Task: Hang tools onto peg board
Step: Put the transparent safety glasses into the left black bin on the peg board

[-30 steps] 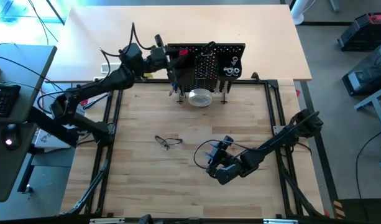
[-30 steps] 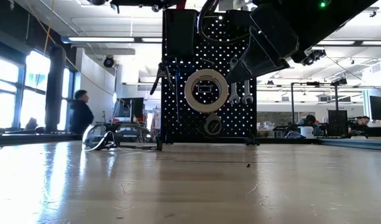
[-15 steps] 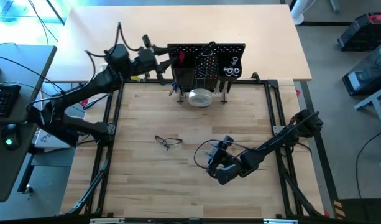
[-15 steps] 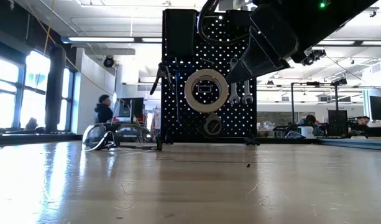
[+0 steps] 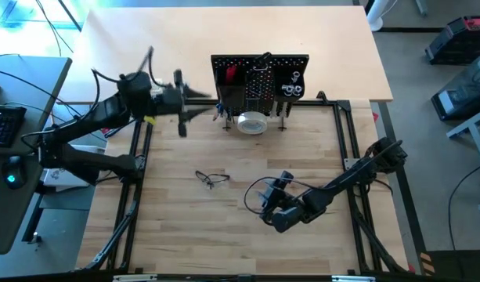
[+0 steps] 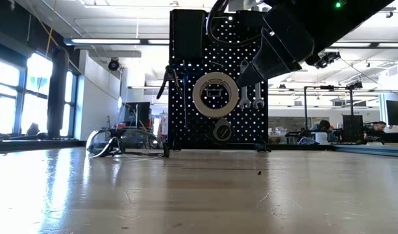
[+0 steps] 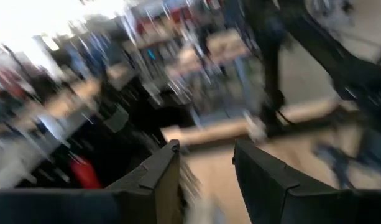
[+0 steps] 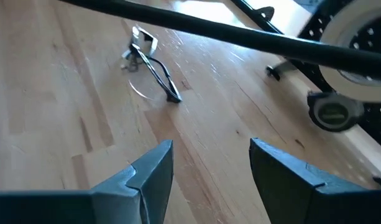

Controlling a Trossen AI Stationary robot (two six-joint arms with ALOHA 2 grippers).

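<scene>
A: Peg board (image 5: 260, 81) — is the left hand (image 5: 182, 112) clearing it?

B: Yes; fingers parted and empty, it is swinging away from the panel's left edge toward open counter (image 5: 224, 227).

A: And the right hand (image 5: 265, 205)?

B: Spread, empty, waiting over bare wood. The board is standing upright at the counter's far edge, black, perforated, holding the white tape roll (image 5: 252, 123) and wrenches (image 6: 249, 97).

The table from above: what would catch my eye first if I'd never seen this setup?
Probably the black peg board standing upright at the table's far edge, with wrenches and a white tape roll hung on it. Next, a pair of safety glasses lying alone mid-table. The left gripper hovers beside the board, the right gripper nearer the front.
</scene>
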